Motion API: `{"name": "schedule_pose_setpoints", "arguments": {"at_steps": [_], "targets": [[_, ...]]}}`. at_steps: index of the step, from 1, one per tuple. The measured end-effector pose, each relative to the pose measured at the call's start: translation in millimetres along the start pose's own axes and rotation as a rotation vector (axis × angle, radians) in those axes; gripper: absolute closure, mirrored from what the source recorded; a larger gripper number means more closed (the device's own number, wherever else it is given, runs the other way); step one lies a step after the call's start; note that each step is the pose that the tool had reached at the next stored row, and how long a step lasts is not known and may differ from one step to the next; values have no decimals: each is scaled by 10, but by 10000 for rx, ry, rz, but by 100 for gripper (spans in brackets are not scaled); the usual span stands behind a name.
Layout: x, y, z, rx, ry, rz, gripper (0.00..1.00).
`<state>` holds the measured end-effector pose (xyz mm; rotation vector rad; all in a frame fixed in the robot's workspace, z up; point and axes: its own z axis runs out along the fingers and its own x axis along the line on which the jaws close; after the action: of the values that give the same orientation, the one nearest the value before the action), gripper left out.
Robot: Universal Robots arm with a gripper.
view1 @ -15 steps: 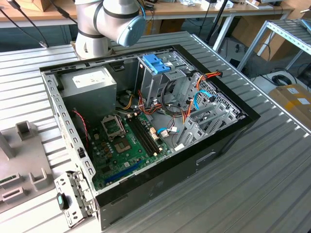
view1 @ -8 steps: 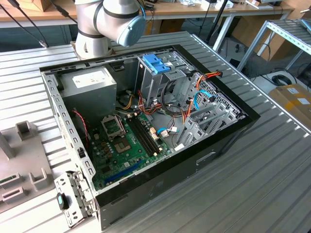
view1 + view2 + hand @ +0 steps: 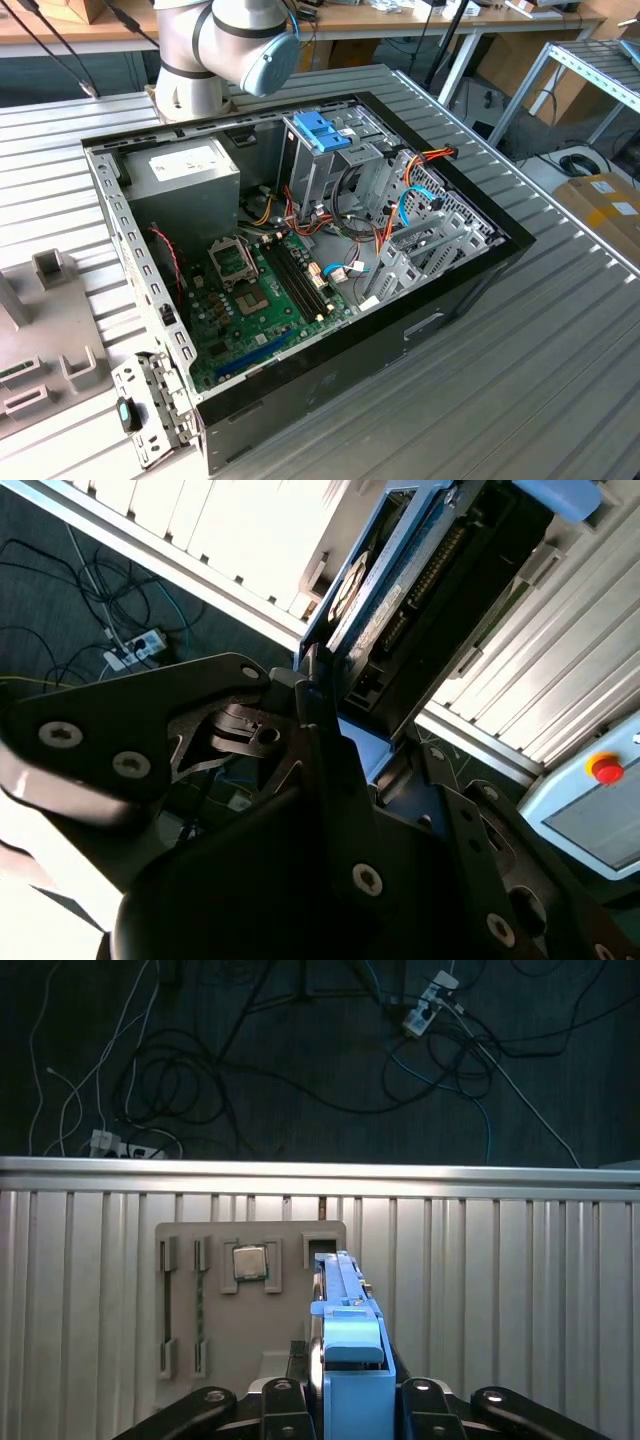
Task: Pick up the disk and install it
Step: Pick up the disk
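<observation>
Disk [image 3: 347,1345], flat grey metal hard drive in bright blue plastic rail: held edge-on, black gripper [image 3: 350,1405] jaws clamped on flanks. Judged stiff, weighty, shock-sensitive; flank grip sound. Tall metal cage [image 3: 325,165] noted at 1 o'clock of green motherboard [image 3: 255,300].

One disk [image 3: 352,1358], one computer case [image 3: 322,376], one processor chip [image 3: 248,1262], one fixture plate [image 3: 250,1332].

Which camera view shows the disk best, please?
The second wrist view. There the disk turns its broad side to the camera, so the dark underside and the blue rail along it can be seen. The first wrist view shows it edge-on, as a narrow blue strip rising from the hand that grips it.
</observation>
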<state>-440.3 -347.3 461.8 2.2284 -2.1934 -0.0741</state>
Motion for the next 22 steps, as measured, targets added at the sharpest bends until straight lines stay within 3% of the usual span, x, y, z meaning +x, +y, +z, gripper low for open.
{"name": "schedule_pose_setpoints", "arguments": {"at_steps": [22], "targets": [[-6, 11, -266, 1, 0, 0, 63]]}}
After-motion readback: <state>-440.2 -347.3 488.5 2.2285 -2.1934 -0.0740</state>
